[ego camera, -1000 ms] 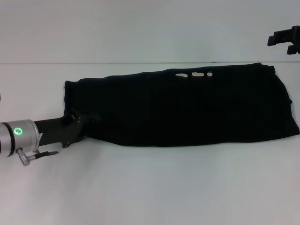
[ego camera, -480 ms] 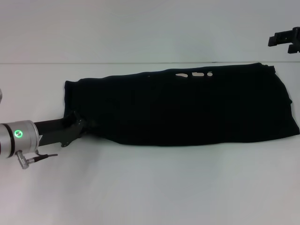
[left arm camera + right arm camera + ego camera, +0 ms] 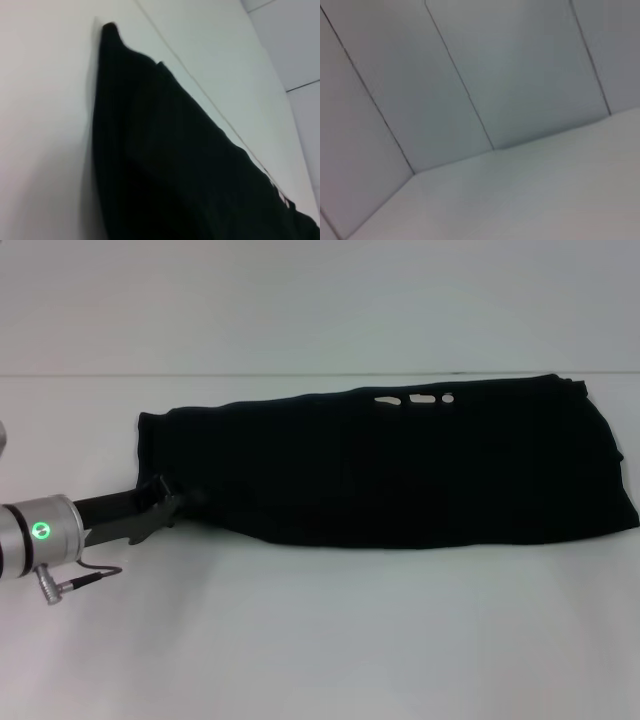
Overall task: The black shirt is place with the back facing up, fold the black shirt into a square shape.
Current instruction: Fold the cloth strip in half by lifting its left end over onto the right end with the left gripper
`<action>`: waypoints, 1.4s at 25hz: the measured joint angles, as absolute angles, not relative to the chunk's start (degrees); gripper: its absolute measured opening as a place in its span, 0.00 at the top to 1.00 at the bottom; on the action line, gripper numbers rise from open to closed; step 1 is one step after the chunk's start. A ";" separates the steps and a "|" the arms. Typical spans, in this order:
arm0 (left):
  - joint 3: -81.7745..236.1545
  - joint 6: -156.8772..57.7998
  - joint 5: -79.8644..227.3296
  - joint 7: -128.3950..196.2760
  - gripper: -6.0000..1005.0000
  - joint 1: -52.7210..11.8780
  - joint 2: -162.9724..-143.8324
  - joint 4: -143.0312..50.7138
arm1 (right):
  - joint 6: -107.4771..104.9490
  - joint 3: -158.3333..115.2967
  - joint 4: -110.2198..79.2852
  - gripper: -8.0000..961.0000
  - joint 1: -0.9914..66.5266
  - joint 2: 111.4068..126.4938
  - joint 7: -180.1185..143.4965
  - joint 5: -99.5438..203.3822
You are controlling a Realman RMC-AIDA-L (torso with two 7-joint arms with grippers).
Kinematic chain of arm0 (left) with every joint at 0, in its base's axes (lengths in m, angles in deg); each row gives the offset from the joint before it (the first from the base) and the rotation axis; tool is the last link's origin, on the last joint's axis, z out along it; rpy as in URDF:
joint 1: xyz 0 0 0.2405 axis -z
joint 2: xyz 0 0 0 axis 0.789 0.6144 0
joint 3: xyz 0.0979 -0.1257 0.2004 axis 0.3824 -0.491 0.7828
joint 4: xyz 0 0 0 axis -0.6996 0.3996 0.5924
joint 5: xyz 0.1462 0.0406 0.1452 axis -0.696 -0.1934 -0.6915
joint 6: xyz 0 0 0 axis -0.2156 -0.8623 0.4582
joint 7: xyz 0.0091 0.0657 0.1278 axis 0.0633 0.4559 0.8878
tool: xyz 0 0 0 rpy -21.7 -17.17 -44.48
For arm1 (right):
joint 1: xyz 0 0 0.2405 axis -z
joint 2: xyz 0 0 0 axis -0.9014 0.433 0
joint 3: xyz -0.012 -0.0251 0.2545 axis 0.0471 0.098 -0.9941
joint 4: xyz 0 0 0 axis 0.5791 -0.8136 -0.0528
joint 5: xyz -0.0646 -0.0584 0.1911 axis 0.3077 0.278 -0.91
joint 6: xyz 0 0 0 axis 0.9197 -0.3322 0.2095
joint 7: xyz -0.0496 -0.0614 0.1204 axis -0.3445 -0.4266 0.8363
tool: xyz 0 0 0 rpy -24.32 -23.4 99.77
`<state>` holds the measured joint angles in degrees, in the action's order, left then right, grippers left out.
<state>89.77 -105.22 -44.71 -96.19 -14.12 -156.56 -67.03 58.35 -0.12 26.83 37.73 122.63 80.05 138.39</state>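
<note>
White table, pale panelled wall

You're in a bare lab or test cell. Plain white bench and pale panelled wall with seams tell you that. No household furnishings visible.

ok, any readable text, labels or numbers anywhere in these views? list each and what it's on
None can be read.
White marks at the far edge of the folded black soft-cloth shirt: only slivers of lettering show, not legible.
Green round light on the silver wrist of the left arm: an indicator, no text.
Left gripper at the shirt's left end: no label visible.
</note>
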 joint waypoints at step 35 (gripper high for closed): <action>103.71 -108.47 -47.82 -112.26 0.97 -7.62 -158.58 -88.51 | 65.61 -10.68 17.42 0.21 42.52 122.29 68.97 130.84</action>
<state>103.71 -108.47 -47.82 -112.26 -7.62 -158.58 -88.51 65.61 -10.68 17.42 42.52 122.29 68.97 130.84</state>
